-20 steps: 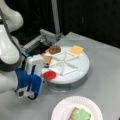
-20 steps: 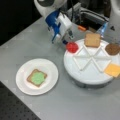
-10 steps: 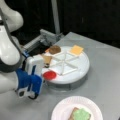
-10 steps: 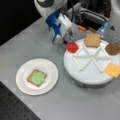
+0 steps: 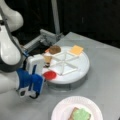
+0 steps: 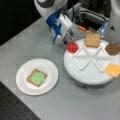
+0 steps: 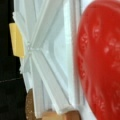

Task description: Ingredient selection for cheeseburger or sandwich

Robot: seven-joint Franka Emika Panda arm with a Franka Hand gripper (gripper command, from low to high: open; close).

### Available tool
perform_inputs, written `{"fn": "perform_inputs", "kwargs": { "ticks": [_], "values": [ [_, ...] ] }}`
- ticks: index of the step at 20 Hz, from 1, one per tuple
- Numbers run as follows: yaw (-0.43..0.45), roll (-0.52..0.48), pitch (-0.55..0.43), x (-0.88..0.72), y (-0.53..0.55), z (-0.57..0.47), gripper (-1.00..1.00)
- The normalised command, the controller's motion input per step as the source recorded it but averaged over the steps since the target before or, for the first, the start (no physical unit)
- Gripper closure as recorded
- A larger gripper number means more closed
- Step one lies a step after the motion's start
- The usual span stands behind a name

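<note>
Hand [image 5: 46, 75]: at the left rim of the divided tray in a front view, blue-and-white, right beside the tomato disc; fingers open, not clenched

Tomato disc [image 5: 49, 75]: red, at the tray's near-left edge in a front view [image 6: 72, 47], touching or just under the hand; resting on the tray, not lifted; fills the right half of the wrist view [image 7: 100, 62]

Divided tray [image 5: 80, 68]: round, white, raised ribs making wedge compartments, on the grey tabletop [image 6: 30, 40]

Toast square [image 6: 92, 40]: tan-brown, in a far compartment of the tray, next to the tomato's wedge

Patty disc [image 6: 112, 48]: dark brown, in a compartment toward the right of a front view, apart from the hand

Cheese square [image 6: 113, 69]: yellow, in a compartment at the tray's right edge in a front view; seen also as a yellow strip at the left of the wrist view [image 7: 17, 40]

White plate [image 6: 22, 82]: on the tabletop, left of the tray in a front view, well apart from the hand

Sandwich [image 6: 37, 77]: one toast square flat on the plate with the green lettuce blob [image 6: 38, 78] on top

Done so far: base toast and lettuce already stacked on the plate

Left: tomato not yet on the pile; second toast, patty and cheese lying in the tray

Progress: judged early to middle, two pieces placed, tomato in hand's reach
</note>
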Motion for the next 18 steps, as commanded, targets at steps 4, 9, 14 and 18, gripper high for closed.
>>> {"fn": "perform_inputs", "kwargs": {
  "ticks": [4,9,14,18],
  "values": [
    [0.057,0.229,-0.137,0.13,-0.13,-0.11,1.0],
    [0.079,0.204,-0.119,0.12,-0.16,-0.09,1.0],
    [0.071,0.2,-0.114,0.12,-0.17,-0.09,1.0],
    [0.064,0.184,-0.115,0.13,-0.16,-0.1,1.0]
  ]
}}
